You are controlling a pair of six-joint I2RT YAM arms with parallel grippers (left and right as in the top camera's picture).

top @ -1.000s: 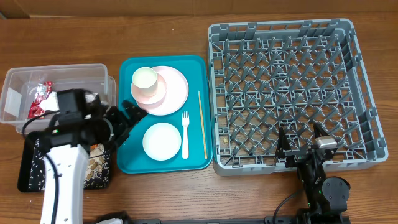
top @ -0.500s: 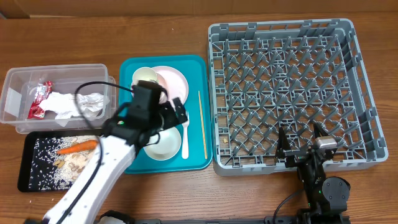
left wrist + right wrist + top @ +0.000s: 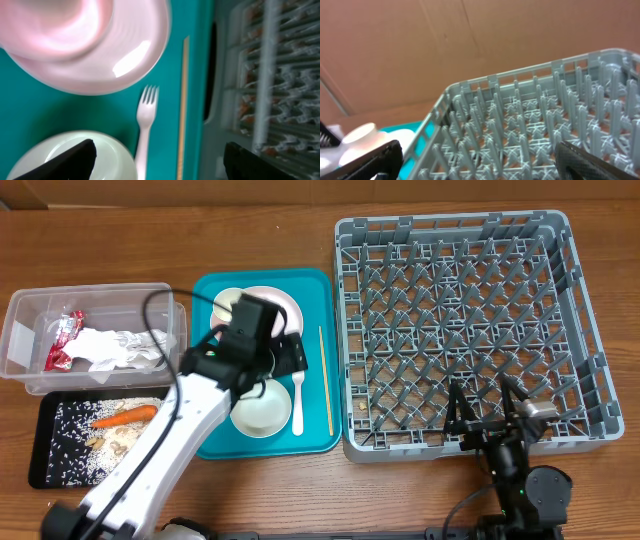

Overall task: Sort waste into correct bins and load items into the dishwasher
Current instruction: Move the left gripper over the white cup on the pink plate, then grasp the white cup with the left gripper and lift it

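Fingers (image 3: 70,160): ours spread, left gripper (image 3: 160,157) over the fork (image 3: 145,120), right gripper (image 3: 485,402) idle.
Change: we left the bins (image 3: 100,292); dishes (image 3: 287,305) next.

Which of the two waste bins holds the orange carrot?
The flat black rectangular tray, where the small orange carrot lies among white rice bits; the clear rectangular plastic tub holds a red shiny wrapper and crumpled white napkins.
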